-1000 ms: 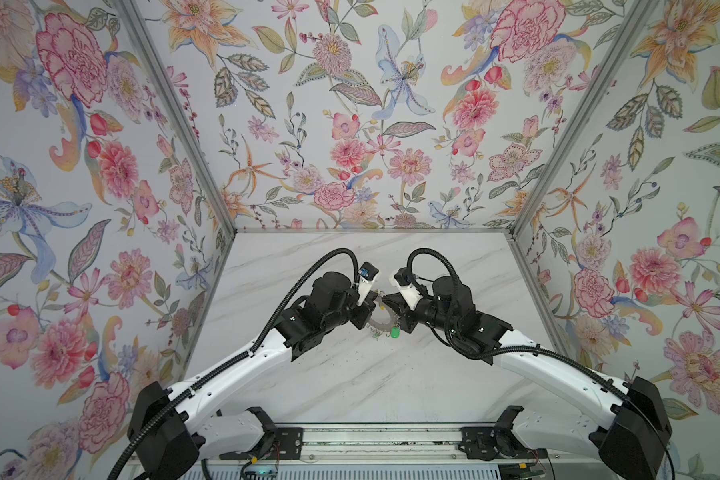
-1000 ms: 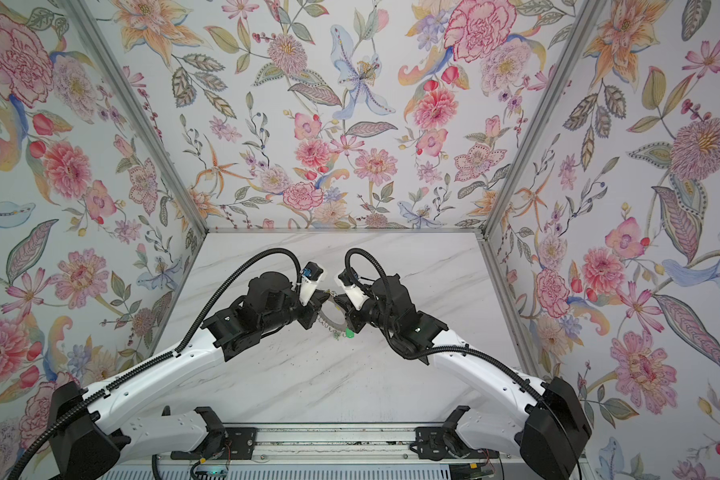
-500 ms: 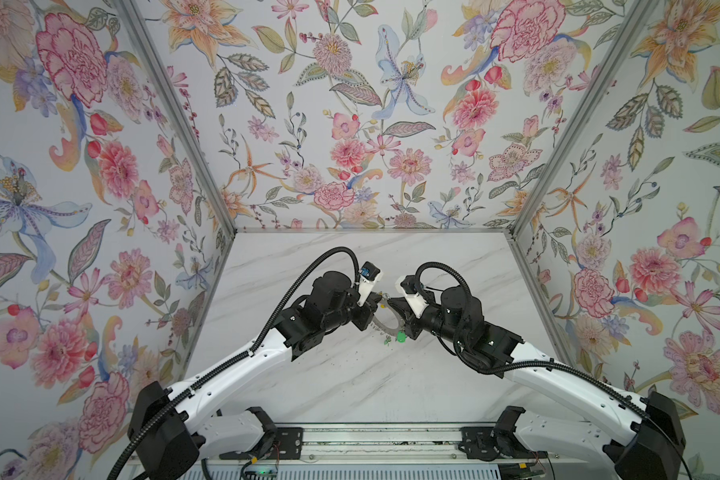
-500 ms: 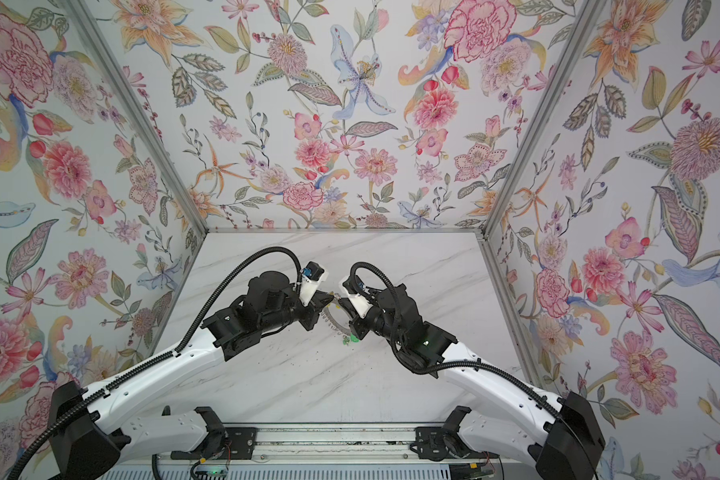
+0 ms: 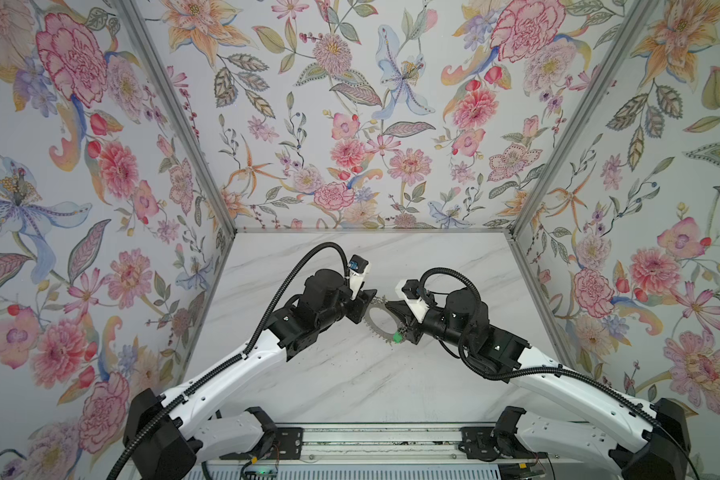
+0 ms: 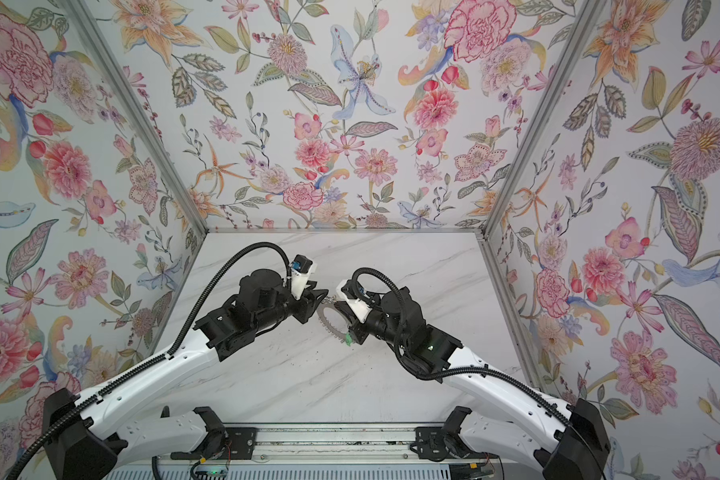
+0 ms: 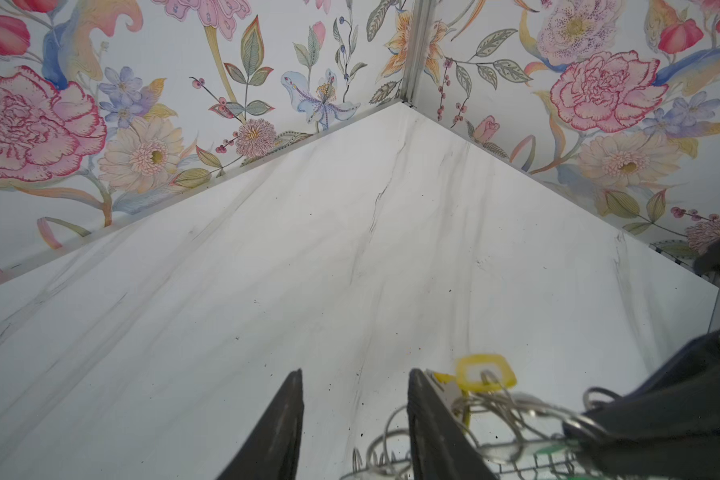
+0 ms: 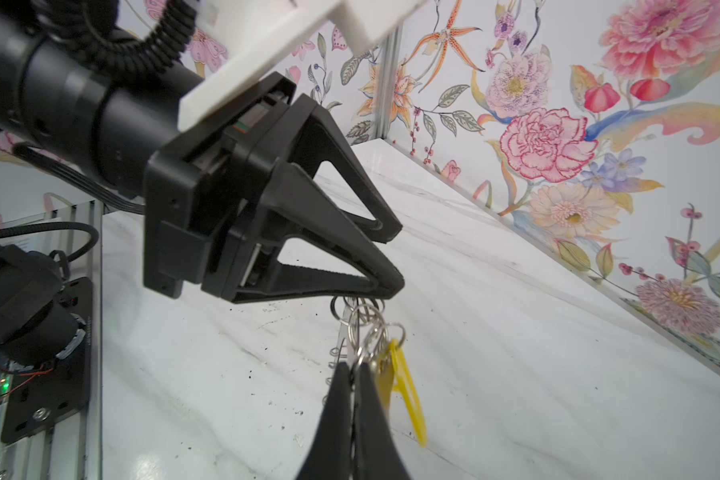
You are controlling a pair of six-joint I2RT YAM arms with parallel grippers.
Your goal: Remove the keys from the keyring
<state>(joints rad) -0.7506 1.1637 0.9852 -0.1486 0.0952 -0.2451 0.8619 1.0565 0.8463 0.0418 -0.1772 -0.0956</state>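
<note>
1. Top views show two arms meeting over a marble table [image 5: 350, 374] inside flowered walls, with the keyring [image 5: 381, 322] between them, near the table's middle.
2. Left gripper [image 5: 368, 305] sits just beside the keyring's far left edge. In the left wrist view its fingers [image 7: 281, 424] stand spread with bare table between them.
3. Right gripper [image 8: 352, 374] is pressed together on the keyring's rim, seen in the right wrist view as two black fingers pinching the thin metal edge and its wire loops [image 8: 366, 320].
4. A key with a yellow tag [image 8: 408, 399] hangs from those loops, just beside the right gripper's tips.
5. The same yellow tag [image 7: 485, 372] appears in the left wrist view, touching or nearly touching the outer side of one left finger.
6. A green tag [image 5: 397, 338] hangs at the keyring's near right edge, below the right gripper.
</note>
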